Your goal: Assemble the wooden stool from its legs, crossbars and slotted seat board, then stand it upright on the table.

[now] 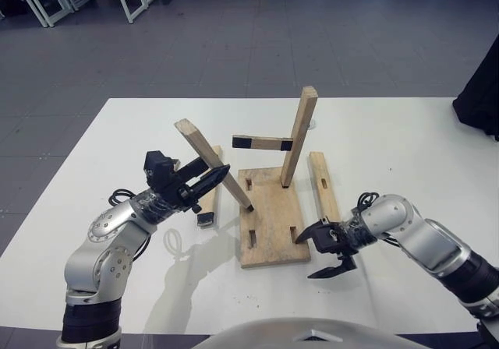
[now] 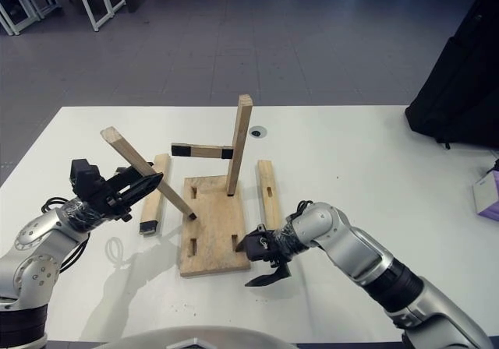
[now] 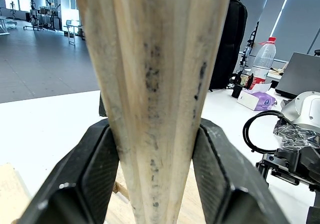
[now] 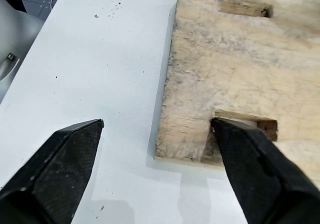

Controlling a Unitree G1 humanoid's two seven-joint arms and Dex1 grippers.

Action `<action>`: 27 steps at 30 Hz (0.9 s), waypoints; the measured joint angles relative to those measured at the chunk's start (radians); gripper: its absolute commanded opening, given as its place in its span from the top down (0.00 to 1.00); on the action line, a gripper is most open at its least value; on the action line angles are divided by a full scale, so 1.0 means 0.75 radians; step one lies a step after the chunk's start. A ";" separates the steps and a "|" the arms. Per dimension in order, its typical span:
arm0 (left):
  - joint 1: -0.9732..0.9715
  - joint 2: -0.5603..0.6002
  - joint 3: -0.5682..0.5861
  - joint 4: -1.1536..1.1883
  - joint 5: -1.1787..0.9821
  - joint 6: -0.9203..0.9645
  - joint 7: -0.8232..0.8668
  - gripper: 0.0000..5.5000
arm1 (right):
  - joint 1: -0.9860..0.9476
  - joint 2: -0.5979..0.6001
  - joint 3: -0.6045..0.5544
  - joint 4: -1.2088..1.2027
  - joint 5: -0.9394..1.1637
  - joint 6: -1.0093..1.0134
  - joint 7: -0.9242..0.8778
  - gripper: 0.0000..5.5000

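Left eye view: left claw is pinching the tilted leg partway up, just left of the seat board. The leg's lower end is sitting over the board's left half between the slots; cannot tell if it is seated. Risk, my read: at this lean the end could be skidding on the wood or jamming at a slot lip. Left arm is bending at the elbow, forearm angling toward the board. Right claw is spread at the board's near right corner, gripping nothing, with the wrist hanging low over the bench. The board is lying free, so a push from the leg could be sliding it.

Right eye view: upright leg is standing at the board's far right, and a crossbar is sticking out leftward from it. A bump from the tilted leg could be toppling it. Loose leg is lying just right of the board, loose bar just left.

Left wrist view: both fingers are pressing the leg's flanks. Contact looks narrow, so the leg could be twisting.

Right wrist view: one finger is hanging over the near-right slot, the other over bare bench off the board's edge. Closing here could be nudging the board, not clamping it.
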 measured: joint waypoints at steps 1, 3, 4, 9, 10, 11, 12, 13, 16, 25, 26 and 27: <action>0.000 0.000 0.000 0.000 0.000 0.000 0.000 0.63 | -0.009 0.009 0.010 0.008 -0.004 0.000 0.000 0.27; 0.000 0.000 0.000 0.000 0.000 0.000 -0.001 0.63 | -0.017 0.012 0.020 0.005 -0.023 -0.003 0.005 0.27; 0.000 0.000 0.000 0.000 0.000 0.000 -0.002 0.63 | -0.017 0.005 0.022 0.000 -0.036 -0.013 0.012 0.27; 0.000 0.000 0.006 0.004 0.003 -0.036 -0.011 0.63 | -0.004 -0.125 0.000 -0.033 -0.041 -0.063 0.098 0.27; 0.000 0.000 0.006 0.007 0.004 -0.037 -0.017 0.63 | 0.005 -0.150 -0.006 -0.041 -0.040 -0.077 0.114 0.27; 0.000 0.000 0.006 0.011 0.004 -0.039 -0.024 0.63 | 0.013 -0.164 -0.014 -0.047 -0.037 -0.081 0.134 0.27; 0.000 0.000 0.005 0.020 0.004 -0.049 -0.035 0.63 | 0.020 -0.176 -0.022 -0.049 -0.034 -0.089 0.152 0.27; 0.000 -0.001 0.004 0.028 0.008 -0.060 -0.038 0.63 | 0.020 -0.181 -0.024 -0.047 -0.034 -0.094 0.159 0.27; 0.001 -0.003 -0.005 0.053 0.043 -0.100 -0.062 0.63 | 0.017 -0.182 -0.032 -0.036 -0.035 -0.110 0.169 0.27; -0.040 0.054 -0.098 0.136 0.077 -0.176 -0.238 0.63 | 0.028 -0.206 -0.050 -0.031 0.015 -0.059 0.242 0.27; -0.057 0.064 -0.105 0.154 0.078 -0.172 -0.249 0.63 | 0.027 -0.205 -0.050 -0.030 0.016 -0.058 0.244 0.27; -0.082 0.079 -0.109 0.182 0.076 -0.156 -0.271 0.63 | 0.025 -0.205 -0.049 -0.027 0.016 -0.058 0.246 0.27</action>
